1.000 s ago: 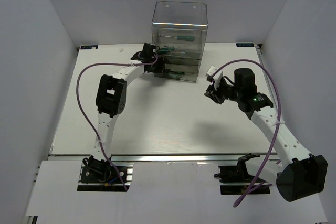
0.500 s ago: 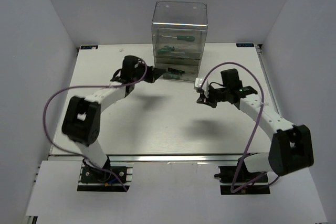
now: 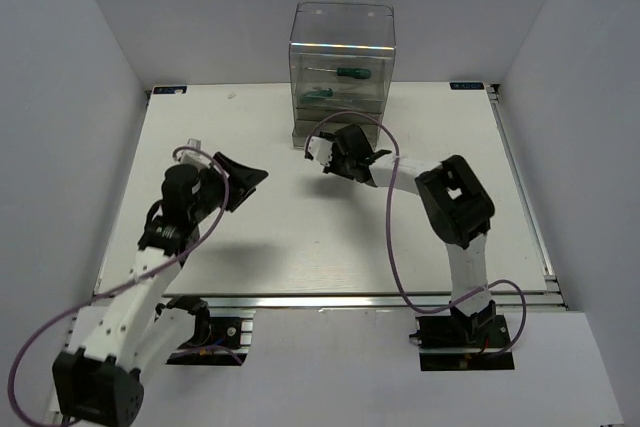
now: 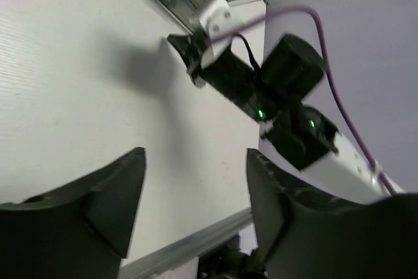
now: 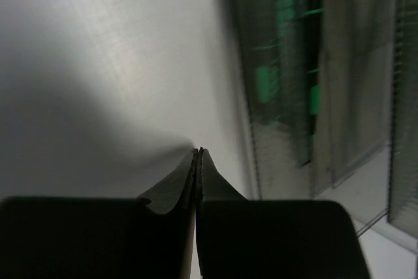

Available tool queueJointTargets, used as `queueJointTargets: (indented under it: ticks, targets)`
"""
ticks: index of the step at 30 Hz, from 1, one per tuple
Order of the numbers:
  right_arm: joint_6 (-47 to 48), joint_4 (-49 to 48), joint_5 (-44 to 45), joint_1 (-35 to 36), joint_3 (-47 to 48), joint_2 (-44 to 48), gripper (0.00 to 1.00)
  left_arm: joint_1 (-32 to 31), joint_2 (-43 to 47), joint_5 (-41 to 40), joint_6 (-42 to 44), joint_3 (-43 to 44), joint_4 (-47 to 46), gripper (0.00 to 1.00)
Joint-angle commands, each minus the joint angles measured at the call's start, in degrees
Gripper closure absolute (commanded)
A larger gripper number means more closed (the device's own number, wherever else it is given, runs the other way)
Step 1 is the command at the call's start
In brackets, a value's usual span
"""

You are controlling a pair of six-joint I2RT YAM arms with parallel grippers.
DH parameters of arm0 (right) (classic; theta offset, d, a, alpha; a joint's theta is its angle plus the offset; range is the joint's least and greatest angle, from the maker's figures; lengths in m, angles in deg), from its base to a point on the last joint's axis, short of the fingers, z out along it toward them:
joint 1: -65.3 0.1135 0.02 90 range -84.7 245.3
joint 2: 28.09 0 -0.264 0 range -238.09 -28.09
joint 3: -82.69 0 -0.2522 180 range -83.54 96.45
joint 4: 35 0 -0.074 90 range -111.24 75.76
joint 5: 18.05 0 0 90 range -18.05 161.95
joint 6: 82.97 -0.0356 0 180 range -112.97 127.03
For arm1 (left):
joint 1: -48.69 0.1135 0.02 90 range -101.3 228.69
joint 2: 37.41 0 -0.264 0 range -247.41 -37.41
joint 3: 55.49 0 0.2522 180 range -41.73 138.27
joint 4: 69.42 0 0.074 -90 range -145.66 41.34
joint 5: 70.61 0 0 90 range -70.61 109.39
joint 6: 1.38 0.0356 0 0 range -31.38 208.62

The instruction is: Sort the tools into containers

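The containers [image 3: 342,57] are stacked drawers in a tall clear box at the back of the table. Tools lie inside them: one green-handled screwdriver [image 3: 352,73] in an upper drawer and another [image 3: 318,94] below it. They show as green blurs [image 5: 264,83] in the right wrist view. My right gripper [image 3: 345,140] [image 5: 198,151] is shut on nothing, low over the table just in front of the bottom drawers [image 5: 307,96]. My left gripper [image 3: 248,183] [image 4: 196,155] stands open and empty over the left half of the table, facing the right gripper [image 4: 196,57].
Purple cables [image 3: 395,247] loop off both arms. The right arm's elbow [image 3: 455,197] sits right of centre. Grey walls close in the white table [image 3: 300,237] on three sides, and an aluminium rail [image 3: 320,299] runs along its near edge.
My left arm has pulled back from the drawers to the left front of the table and its gripper has opened. My right arm has swung left to the drawer fronts, with its gripper shut.
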Motion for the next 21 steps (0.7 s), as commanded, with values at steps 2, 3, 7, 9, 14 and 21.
queueJointTargets:
  ticks: [2,3,7,9,14,21]
  targets:
    - [1.18,-11.33,12.6,-0.37,10.36,-7.53,1.0,0.43,11.3,-7.49,3.44,-4.47,7.97,0.21]
    - [1.54,-12.03,12.78,-0.54,12.04,-10.25,1.0,0.43,14.89,-8.9,3.0,-4.92,9.11,0.16]
    - [4.18,-14.4,14.89,-0.55,19.76,-15.45,1.0,0.43,20.11,-14.61,2.91,-4.58,14.3,0.05]
    - [5.32,-14.84,16.03,-0.72,21.54,-17.38,1.0,0.43,20.64,-17.5,3.43,-3.43,17.46,0.03]
    - [7.61,-14.4,13.93,-1.69,23.74,-18.62,1.0,0.43,19.85,-17.18,3.79,-3.43,18.71,0.02]
    - [9.02,-13.27,14.46,-3.62,29.1,-22.67,1.0,0.43,17.22,-16.47,4.4,-3.61,16.77,0.02]
